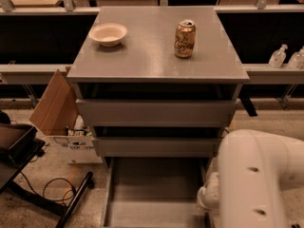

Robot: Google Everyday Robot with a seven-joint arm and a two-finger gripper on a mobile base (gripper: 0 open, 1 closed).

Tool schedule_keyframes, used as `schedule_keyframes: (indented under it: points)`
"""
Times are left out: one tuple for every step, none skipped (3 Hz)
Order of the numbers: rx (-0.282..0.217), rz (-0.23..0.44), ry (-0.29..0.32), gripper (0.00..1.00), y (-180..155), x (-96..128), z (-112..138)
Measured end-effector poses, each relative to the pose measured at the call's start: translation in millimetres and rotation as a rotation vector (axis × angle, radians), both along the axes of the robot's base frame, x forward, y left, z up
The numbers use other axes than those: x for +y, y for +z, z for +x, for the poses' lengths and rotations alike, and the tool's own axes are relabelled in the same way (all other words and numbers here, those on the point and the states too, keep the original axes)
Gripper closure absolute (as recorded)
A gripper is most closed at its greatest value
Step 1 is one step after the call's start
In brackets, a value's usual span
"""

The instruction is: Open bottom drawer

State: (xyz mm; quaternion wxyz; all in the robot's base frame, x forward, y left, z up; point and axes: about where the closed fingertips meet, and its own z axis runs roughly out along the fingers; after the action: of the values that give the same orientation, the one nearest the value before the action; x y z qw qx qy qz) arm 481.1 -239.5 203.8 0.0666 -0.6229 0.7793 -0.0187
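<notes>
The bottom drawer (156, 182) of the grey cabinet stands pulled far out toward me. Its shallow grey tray is open to view and looks empty, and its front panel (156, 215) lies at the lower edge of the view. The mid-sized drawer front (154, 146) and the tall drawer front (156, 112) above it stay pushed in. My white arm (259, 179) fills the lower right, and its wrist (209, 198) reaches down beside the drawer's right wall. My gripper lies below the wrist, in view.
A cream bowl (108, 33) and a tan drink can (184, 38) stand on the cabinet top (152, 61). An open cardboard box (54, 103) and a black stand with cables (42, 189) sit on the floor at left. Clear bottles (278, 56) stand on a ledge at right.
</notes>
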Motion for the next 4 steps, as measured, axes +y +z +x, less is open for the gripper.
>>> schedule_keyframes:
  points:
    - [-0.068, -0.008, 0.021, 1.00, 64.1, -34.7, -12.2]
    - [-0.146, 0.000, 0.024, 1.00, 130.1, -65.4, -48.1]
    - [-0.303, -0.013, 0.017, 1.00, 224.2, -94.0, -94.8]
    - [-0.403, -0.048, 0.018, 1.00, 276.6, -93.5, -120.3]
